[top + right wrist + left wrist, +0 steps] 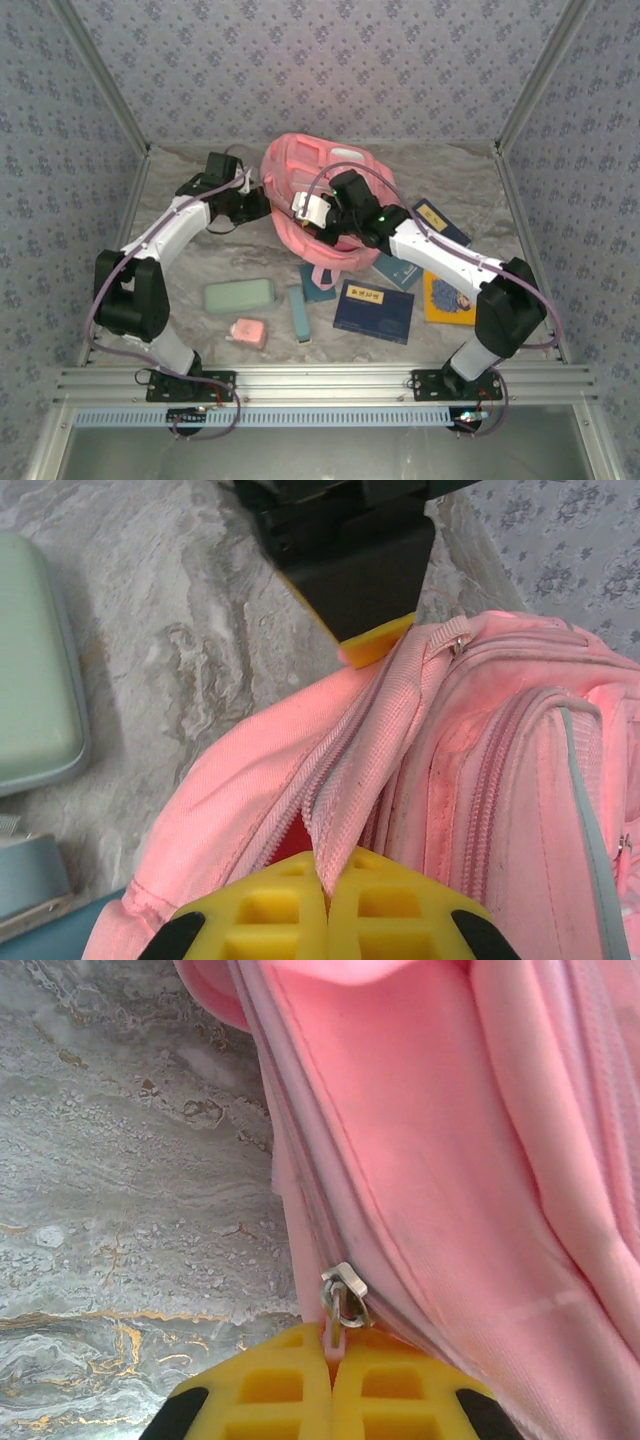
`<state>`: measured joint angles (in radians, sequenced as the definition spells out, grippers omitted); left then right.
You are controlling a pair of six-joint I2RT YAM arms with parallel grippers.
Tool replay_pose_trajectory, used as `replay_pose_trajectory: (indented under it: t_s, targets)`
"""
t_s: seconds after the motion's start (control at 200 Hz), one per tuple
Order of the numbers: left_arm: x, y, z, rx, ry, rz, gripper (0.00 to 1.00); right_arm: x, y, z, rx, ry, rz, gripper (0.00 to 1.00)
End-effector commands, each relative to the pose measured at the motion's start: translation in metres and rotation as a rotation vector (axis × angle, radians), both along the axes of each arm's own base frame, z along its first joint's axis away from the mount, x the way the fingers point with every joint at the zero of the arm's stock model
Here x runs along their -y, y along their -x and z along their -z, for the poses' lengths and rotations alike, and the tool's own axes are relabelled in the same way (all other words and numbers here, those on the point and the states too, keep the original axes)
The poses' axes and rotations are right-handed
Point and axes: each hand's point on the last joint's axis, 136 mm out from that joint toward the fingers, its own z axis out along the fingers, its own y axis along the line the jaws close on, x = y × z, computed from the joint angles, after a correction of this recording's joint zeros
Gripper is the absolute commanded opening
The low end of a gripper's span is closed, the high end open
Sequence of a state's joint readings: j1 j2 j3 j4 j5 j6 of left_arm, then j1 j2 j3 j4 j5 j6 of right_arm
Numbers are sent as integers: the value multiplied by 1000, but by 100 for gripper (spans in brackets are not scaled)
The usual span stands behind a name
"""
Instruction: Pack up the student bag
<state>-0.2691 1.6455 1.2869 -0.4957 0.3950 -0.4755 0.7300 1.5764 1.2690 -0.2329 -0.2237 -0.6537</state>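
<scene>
Pink backpack (290, 165) lies at 12 o'clock on the surface (450, 180), books (374, 310) waiting at its 6; left jaws pinched shut on zipper pull (343, 1298), right jaws clamping the seam fabric (340, 820). Looks like bracing so the zip can run open.

The student bag (325, 195) lay slumped on the marbled table (190, 270), toward the far middle. It was a soft pink fabric backpack with pale trim on its front pockets and pink zippers, crumpled rather than upright. A metal zipper pull (343, 1295) on its side seam was pinched between the pads of the left gripper (330, 1380). A fold of fabric beside the main zipper was clamped in the right gripper (325, 900). The main opening seemed slightly parted there, a darker red showing inside.
</scene>
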Motion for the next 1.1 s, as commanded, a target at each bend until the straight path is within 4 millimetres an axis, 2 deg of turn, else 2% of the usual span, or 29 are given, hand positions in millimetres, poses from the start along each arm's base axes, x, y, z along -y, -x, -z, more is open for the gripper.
replay_pose_trajectory:
  t_s: [0.0, 0.205, 0.335, 0.42, 0.53, 0.655, 0.739, 0.749, 0.774, 0.804, 0.864, 0.899, 0.979, 1.039, 1.094]
  targets:
    - [-32, -39, -12, 95, -60, -111, 0, 13, 25, -14, 24, 25, -95, 0]
    - [-45, -55, 4, 66, -64, -157, 3, 23, 34, -13, 65, 71, -148, 0]
    - [-54, -65, 9, 54, -52, -194, 11, 27, 36, -15, 88, 80, -158, 0]
    - [-60, -69, 9, 54, -51, -210, 19, 30, 32, -14, 112, 102, -143, 0]
    - [-71, -71, 6, 56, -31, -239, 26, 30, 29, -11, 134, 125, -138, 0]
    - [-88, -70, -5, 76, -26, -281, 28, 31, 31, -7, 131, 138, -146, 0]
    - [-89, -66, -15, 92, -24, -289, 29, 31, 30, -8, 140, 141, -139, 0]
    - [-89, -65, -16, 94, -22, -289, 29, 33, 33, 3, 122, 157, -140, 0]
    - [-88, -64, -19, 99, -17, -287, 29, 35, 34, 10, 113, 165, -140, 0]
    - [-85, -63, -24, 107, -12, -279, 29, 34, 36, 13, 107, 167, -144, 7]
    - [-76, -60, -34, 128, -18, -252, 30, 34, 39, 21, 98, 169, -142, 37]
    - [-70, -58, -40, 142, -28, -226, 31, 33, 42, 22, 93, 156, -141, 45]
    - [-50, -53, -55, 176, -70, -143, 33, 28, 55, 8, 68, 51, -161, 50]
    - [-30, -47, -64, 204, -123, -50, 34, 29, 55, -15, 59, -77, -124, 53]
    - [-10, -43, -70, 230, -177, 38, 36, 35, 47, -42, 57, -224, -50, 53]
